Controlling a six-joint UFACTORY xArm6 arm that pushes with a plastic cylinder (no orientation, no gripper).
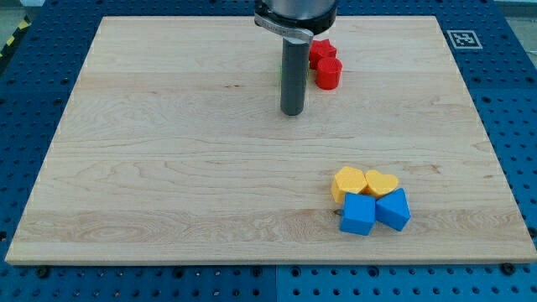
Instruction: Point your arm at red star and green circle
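Blue cube (358, 215) lies nearest the view's bottom, well below my tip (292, 112) and to its right, touching a second blue block (393, 209) on its right. Just above that pair, and touching it, sit a yellow block (348, 182) and a yellow heart (382, 183) side by side, so the four form one tight cluster well apart from my tip. My tip rests on the counter (151, 151) in the upper middle. The arm ends in a plain dark rod, so no hand shows and I cannot tell any state for one. Just up and to the right of my tip stand two red pieces touching each other: a red block (328, 73) nearer the tip, and behind it what looks like the red star (321, 52), partly hidden by the arm. A thin green sliver (281, 72) shows at the rod's left edge, above the tip; its shape cannot be made out.
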